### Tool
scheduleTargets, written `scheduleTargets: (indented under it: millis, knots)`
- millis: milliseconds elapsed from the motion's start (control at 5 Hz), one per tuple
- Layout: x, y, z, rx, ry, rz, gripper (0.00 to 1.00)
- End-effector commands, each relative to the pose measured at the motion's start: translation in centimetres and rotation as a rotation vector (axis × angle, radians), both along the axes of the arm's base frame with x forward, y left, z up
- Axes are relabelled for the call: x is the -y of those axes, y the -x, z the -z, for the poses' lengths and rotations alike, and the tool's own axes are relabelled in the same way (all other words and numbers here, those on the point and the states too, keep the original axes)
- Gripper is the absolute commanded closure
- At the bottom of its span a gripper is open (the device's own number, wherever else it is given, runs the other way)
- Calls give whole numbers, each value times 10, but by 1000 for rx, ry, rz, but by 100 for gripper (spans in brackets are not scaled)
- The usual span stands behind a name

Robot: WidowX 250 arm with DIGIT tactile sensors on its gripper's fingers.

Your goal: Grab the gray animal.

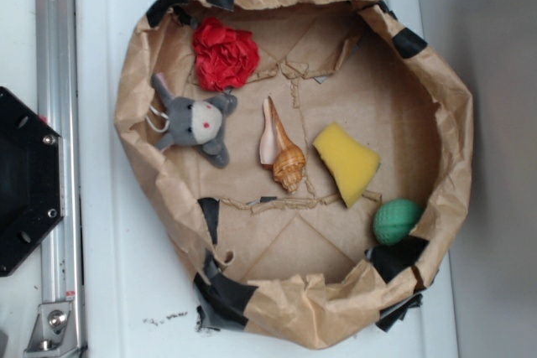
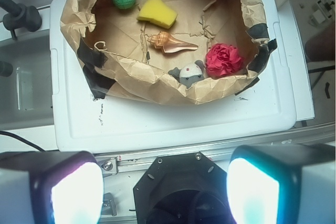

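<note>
Exterior view: brown paper basin (image 1: 134, 64), walls crumpled up and taped w/ black tape, prob. to keep loose items from rolling off white surface (image 1: 109, 282). Inside: gray animal (image 1: 195, 121) at left side near wall, lying flat, face up; red ruffled ball (image 1: 225, 54) just beside it, toward rim. Seashell (image 1: 283, 150) mid-floor, yellow sponge wedge (image 1: 346, 163) next to it, green ball (image 1: 397, 220) against far-right wall. All apart from each other exc. animal/red ball, near-touching. No arm in view.

Wrist view: gripper (image 2: 165, 184) well back from basin, over black base; fingers (image 2: 76, 190) wide apart, nothing between them. Gray animal (image 2: 189, 74) partly hidden behind near wall of basin (image 2: 131, 80), red ruffled ball (image 2: 224, 60) at its right. Approach not yet begun; judged need to clear wall from above, avoid red ball.
</note>
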State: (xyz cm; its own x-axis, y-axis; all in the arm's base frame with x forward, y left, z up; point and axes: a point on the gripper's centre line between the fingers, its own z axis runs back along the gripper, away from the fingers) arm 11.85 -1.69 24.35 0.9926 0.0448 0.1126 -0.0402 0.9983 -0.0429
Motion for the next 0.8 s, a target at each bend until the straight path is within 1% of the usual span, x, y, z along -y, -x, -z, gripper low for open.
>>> scheduleTargets:
  millis: [0,200,400,600]
  knots:
    - [0,0,0,0,0,0,0]
    - [-22,-40,32,-19,-40,11,0]
    - [-28,-87,59,-63,28,-48,0]
    - [-34,-131,90,-132,18,-106,0]
